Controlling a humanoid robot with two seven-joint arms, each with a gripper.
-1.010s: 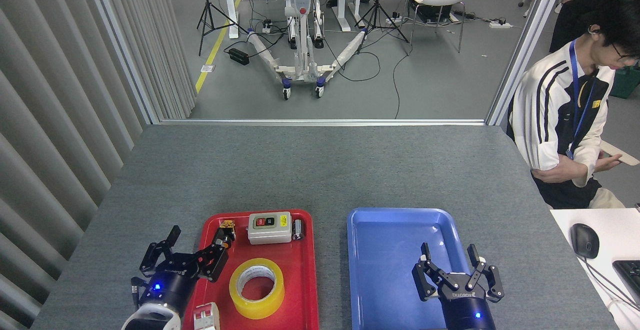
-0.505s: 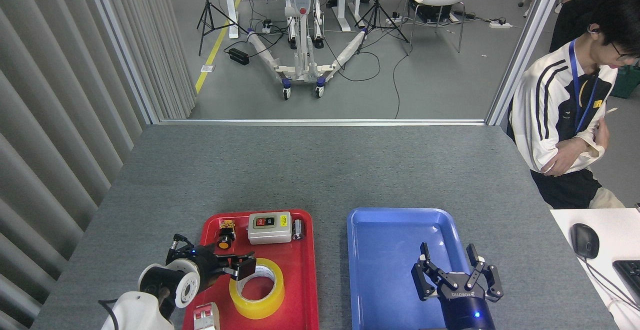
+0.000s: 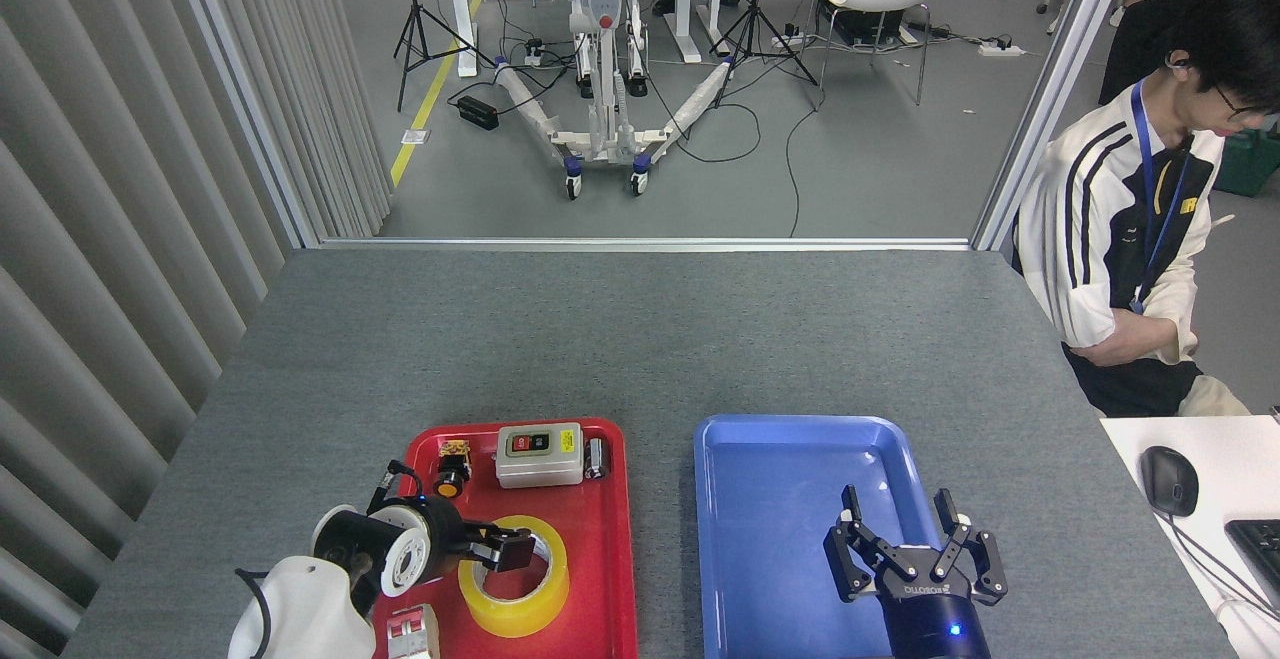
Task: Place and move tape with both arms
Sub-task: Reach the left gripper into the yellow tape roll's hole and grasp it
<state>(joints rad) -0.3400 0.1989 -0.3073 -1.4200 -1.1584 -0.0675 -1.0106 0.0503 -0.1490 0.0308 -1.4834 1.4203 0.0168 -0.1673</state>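
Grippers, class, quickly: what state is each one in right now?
Left gripper: at the translucent yellow tape roll, fingers over its rim; open or shut cannot be told.
Right gripper: open, empty, above the blue plastic tray.

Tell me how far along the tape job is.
Early. Nothing is moved: the tape lies flat in the red tray. In hand: the left gripper is over the roll's left rim, grip not visible. Left: lifting and moving it; the right gripper is open over the blue tray.
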